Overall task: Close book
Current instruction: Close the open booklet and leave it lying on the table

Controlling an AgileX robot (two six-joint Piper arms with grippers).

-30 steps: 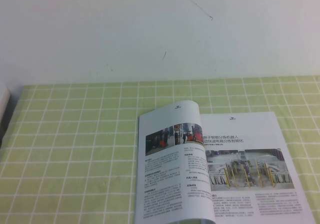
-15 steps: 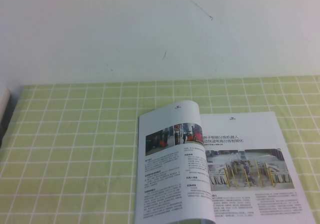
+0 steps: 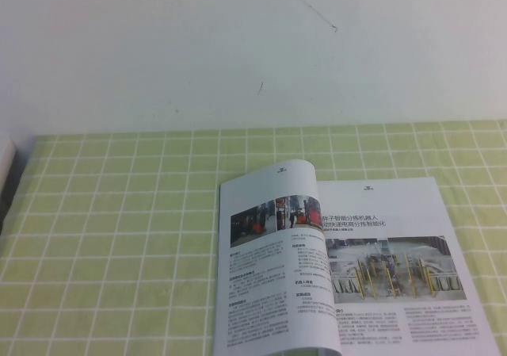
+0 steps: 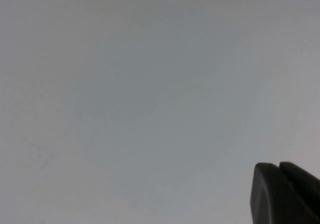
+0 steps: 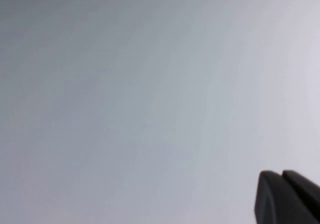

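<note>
**Left gripper [image 4: 287, 194] and right gripper [image 5: 287, 196] are waiting away from the table while the book [image 3: 348, 269] is lying open**

The pale wall [image 3: 238, 47] is filling the upper half of the high view. Below it, the table with the green checked cloth [image 3: 119, 237] is carrying only the task's thing. The book is lying in the near right part of the cloth, and its near edge is running out of the picture. Its right page is lying flat. Its left page [image 3: 269, 245] is bending upward and leaning toward the spine, probably because the paper is stiff and nothing is pressing it down. I judge that closing is not started. This raised page looks like the natural place to push or to catch.

Neither arm is showing in the high view. Each gripper is showing only as a small dark corner in its own wrist view, in front of a plain pale surface, so both seem to be parked and pointing away from the book. Whether each one is wide or narrow, I cannot tell. Neither is holding anything that I can see.

Compared with the earlier pictures, nothing is changing. The book is keeping the same place and the same curl, and no arm is coming in.
</note>
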